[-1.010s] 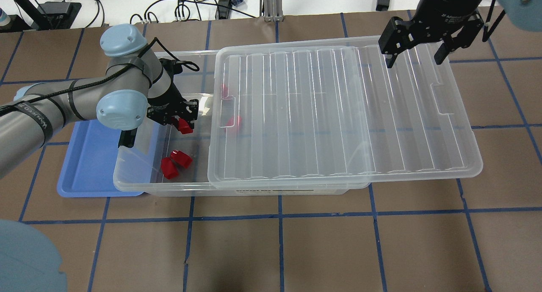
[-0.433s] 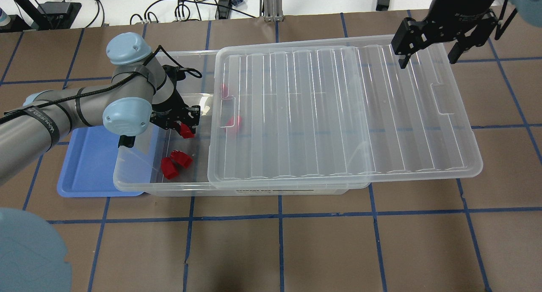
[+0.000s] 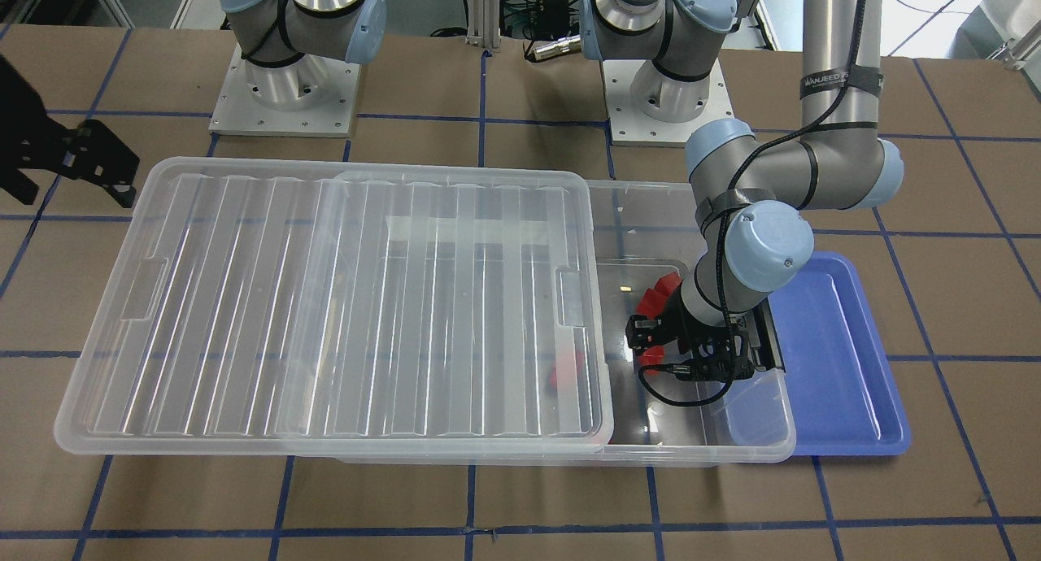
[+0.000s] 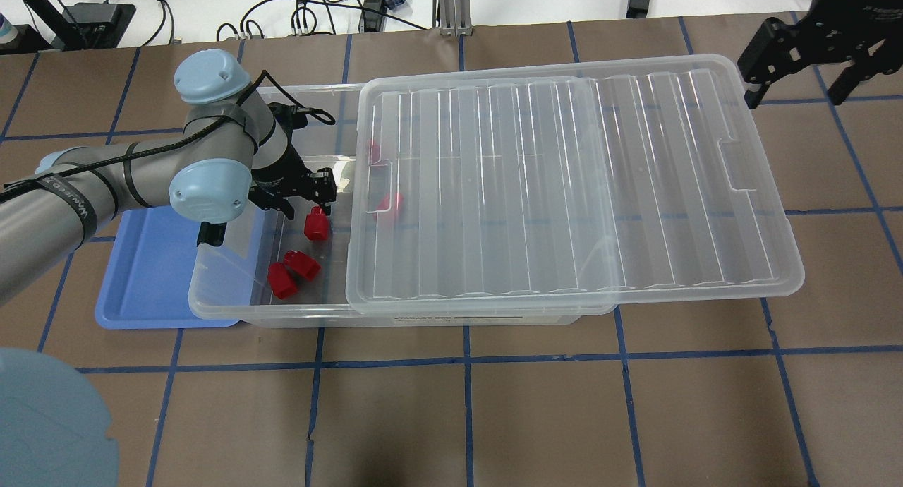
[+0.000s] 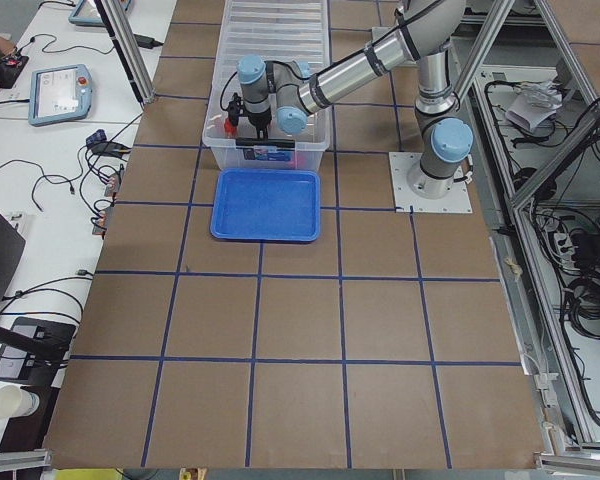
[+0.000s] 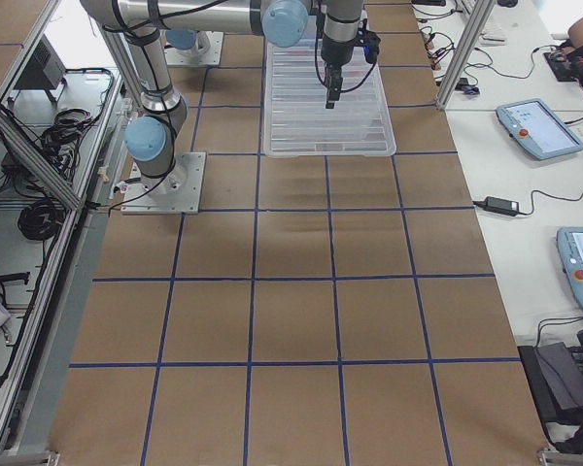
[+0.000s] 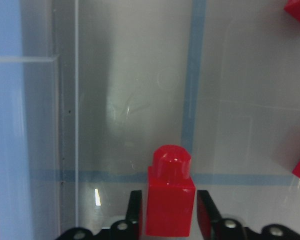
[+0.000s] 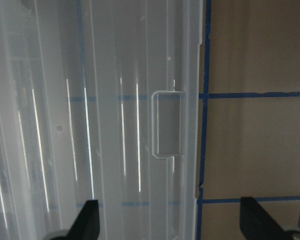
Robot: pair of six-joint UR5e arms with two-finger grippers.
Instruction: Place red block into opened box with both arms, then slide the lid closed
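While the left tool (image 4: 305,201) reaches into the box (image 4: 226,310), barely parted around the red block (image 4: 317,225), the right tool (image 4: 797,93) hangs wide open, empty.

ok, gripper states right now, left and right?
Left gripper: open, red block standing free on the box floor.
Right gripper: open, empty, by the lid edge.

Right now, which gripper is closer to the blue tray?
Left. The left gripper is over the open box, beside the blue tray; the right gripper hovers past the lid, at its far corner.
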